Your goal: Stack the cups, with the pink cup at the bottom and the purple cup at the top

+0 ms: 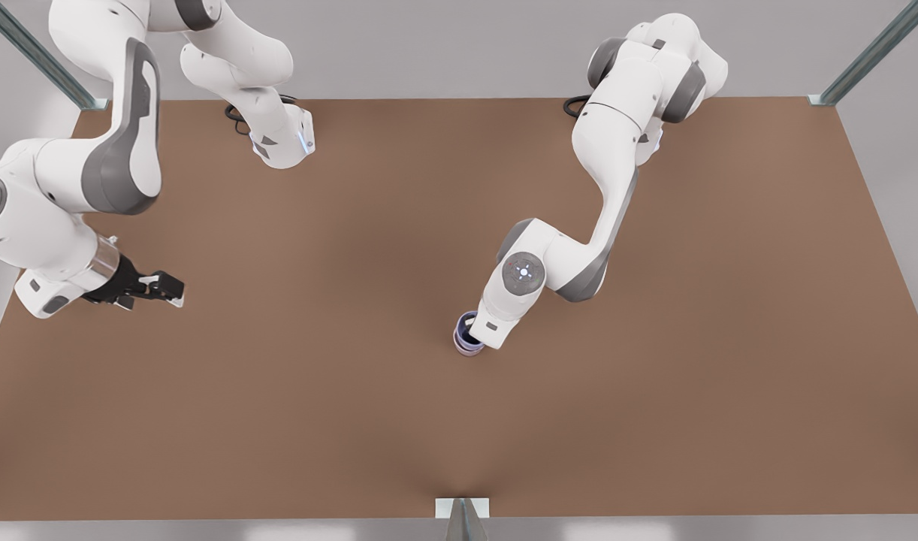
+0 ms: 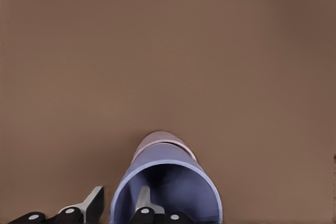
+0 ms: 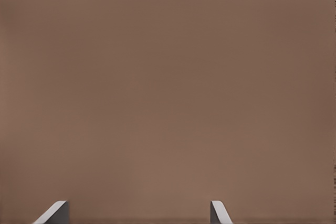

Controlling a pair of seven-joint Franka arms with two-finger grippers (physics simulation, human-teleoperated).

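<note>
One end effector [image 2: 118, 211] straddling purple cup [image 2: 165, 184] wall

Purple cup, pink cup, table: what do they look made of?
Purple cup: looks like matte plastic or unglazed ceramic; flat colour, thin rim, no glare. Which one is open.
Pink cup beneath it: same dull finish, paler rim.
Table: uniform brown, no grain or shine, perhaps board or laminate.
Left end effector straddles the purple wall; right end effector waits apart, open.

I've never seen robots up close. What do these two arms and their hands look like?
Both arms are glossy white with rounded grey panels at the joints and black cables at their bases. The left arm's wrist carries a round grey cap with a small light. The right hand is black with pale finger tips; the left hand looks alike.
</note>
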